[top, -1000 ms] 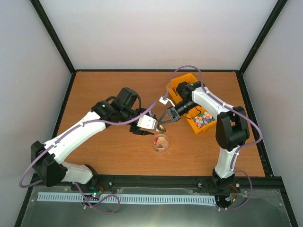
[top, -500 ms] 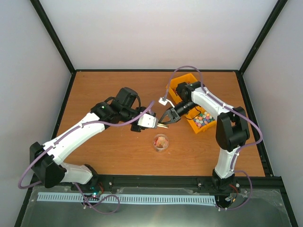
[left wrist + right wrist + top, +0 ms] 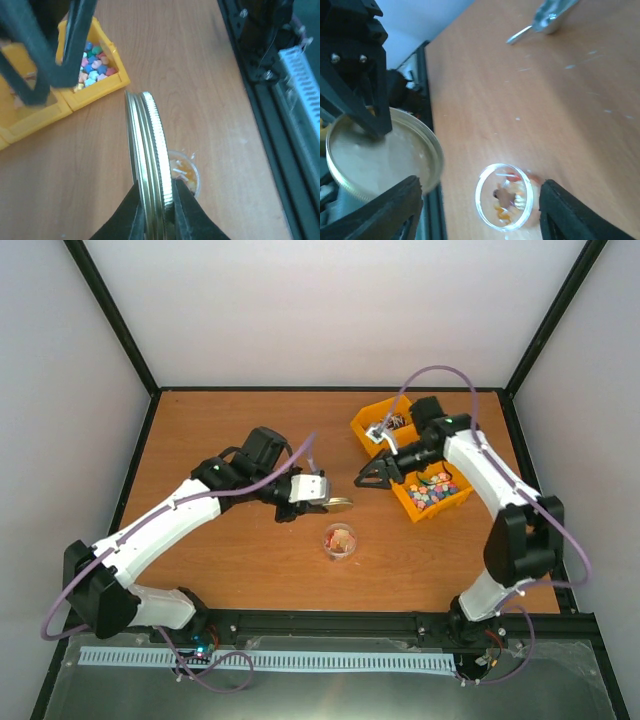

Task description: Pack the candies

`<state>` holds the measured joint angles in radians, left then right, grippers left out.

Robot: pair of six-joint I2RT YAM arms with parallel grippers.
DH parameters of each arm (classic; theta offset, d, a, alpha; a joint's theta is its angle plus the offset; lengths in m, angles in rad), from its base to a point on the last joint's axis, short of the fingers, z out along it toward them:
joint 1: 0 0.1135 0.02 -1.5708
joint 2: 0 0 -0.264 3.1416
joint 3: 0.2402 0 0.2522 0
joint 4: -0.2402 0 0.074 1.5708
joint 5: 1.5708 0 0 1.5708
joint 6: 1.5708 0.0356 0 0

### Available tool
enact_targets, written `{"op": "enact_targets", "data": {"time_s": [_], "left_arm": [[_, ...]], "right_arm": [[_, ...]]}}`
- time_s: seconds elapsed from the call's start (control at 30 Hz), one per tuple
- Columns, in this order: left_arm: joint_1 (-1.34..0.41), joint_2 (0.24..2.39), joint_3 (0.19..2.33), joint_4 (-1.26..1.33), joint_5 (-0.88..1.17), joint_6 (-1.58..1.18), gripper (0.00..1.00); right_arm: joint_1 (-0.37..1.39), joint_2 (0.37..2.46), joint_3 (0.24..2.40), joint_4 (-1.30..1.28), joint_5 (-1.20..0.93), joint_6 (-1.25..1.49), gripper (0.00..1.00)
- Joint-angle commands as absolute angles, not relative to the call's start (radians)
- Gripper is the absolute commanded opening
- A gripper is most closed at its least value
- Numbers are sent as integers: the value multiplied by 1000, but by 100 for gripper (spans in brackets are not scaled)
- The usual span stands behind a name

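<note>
Left pincer clamps the gold round metal lid by its edge. Right pincer spread wide, empty, beside the yellow plastic bins. Reddish-orange candies sit in the small clear jar, uncapped, on brown wooden tabletop.

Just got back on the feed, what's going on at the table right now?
The left end effector is shut on the gold lid, holding it in the air close to the small clear jar. The jar stands open on the table with a few reddish-orange candies inside. The right end effector is open and empty, hanging beside the yellow bins. The jar is not yet capped.
</note>
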<state>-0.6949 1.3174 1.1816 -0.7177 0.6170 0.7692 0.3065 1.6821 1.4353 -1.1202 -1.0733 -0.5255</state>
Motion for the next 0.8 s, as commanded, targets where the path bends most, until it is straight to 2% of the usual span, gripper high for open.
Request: {"op": "enact_targets", "data": {"time_s": [0.0, 0.13, 0.3, 0.5, 0.77], "left_arm": [[-633, 1334, 1228, -760, 810, 622, 2], [-595, 1381, 1259, -804, 933, 563, 2], [-588, 1416, 1259, -798, 1041, 512, 3], [-587, 1430, 1242, -784, 1080, 492, 3], [-588, 1435, 1218, -772, 1083, 486, 4]], "right_arm": [[266, 1484, 1331, -925, -973, -516, 68], [267, 1345, 1251, -887, -1010, -565, 75], [304, 1318, 1235, -936, -1036, -593, 75], [414, 1283, 1199, -906, -930, -550, 66], [516, 1273, 1187, -887, -861, -525, 37]]}}
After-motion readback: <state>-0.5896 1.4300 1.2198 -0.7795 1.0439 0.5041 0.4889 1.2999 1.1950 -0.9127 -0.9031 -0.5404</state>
